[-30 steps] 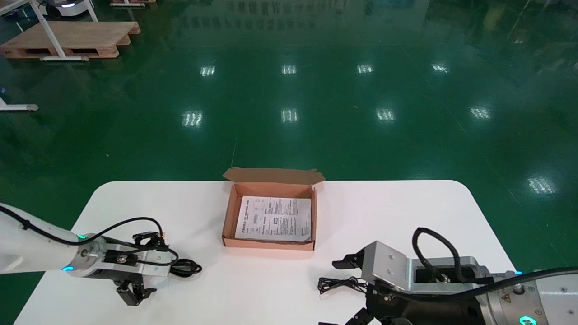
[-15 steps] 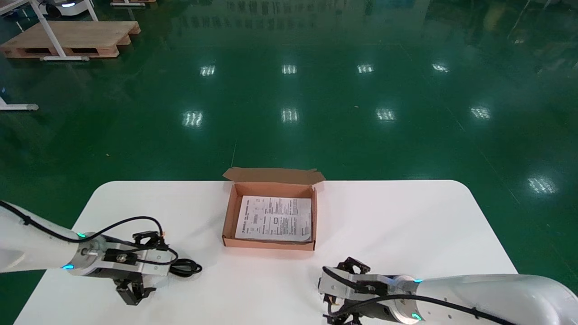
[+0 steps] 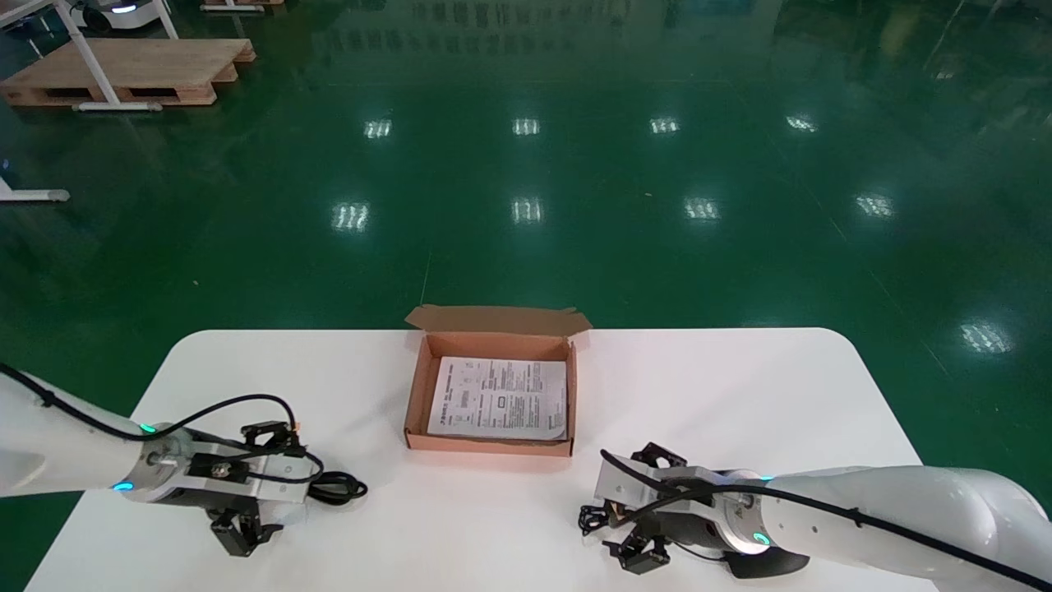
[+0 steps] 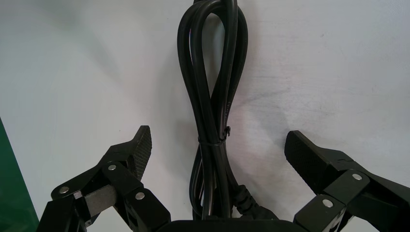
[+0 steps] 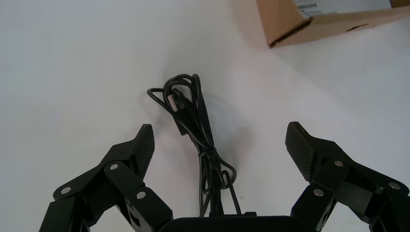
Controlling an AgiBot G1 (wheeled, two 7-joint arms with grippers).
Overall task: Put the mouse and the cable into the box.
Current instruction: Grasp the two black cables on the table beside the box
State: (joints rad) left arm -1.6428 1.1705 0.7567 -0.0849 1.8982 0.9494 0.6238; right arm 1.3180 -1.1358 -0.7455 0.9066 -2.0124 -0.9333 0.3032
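The open cardboard box (image 3: 417, 386) sits mid-table with a printed sheet (image 3: 501, 397) inside. A thick black cable bundle (image 3: 341, 489) (image 4: 212, 111), bound with a tie, lies on the left of the table. My left gripper (image 3: 286, 483) (image 4: 220, 142) is open and low, its fingers on either side of the bundle. On the right, a thin coiled cord (image 3: 593, 518) (image 5: 193, 121) lies between the open fingers of my right gripper (image 3: 622, 504) (image 5: 220, 136). A black mouse (image 3: 764, 565) shows partly under my right forearm.
The white table (image 3: 740, 386) has rounded corners, and green floor lies beyond its far edge. A corner of the box (image 5: 309, 19) appears just ahead of the right gripper in the right wrist view. The box's back flap (image 3: 493, 319) stands open.
My right arm came down from high near the camera to table level, and its open gripper now straddles the thin cord. The left arm has not moved.
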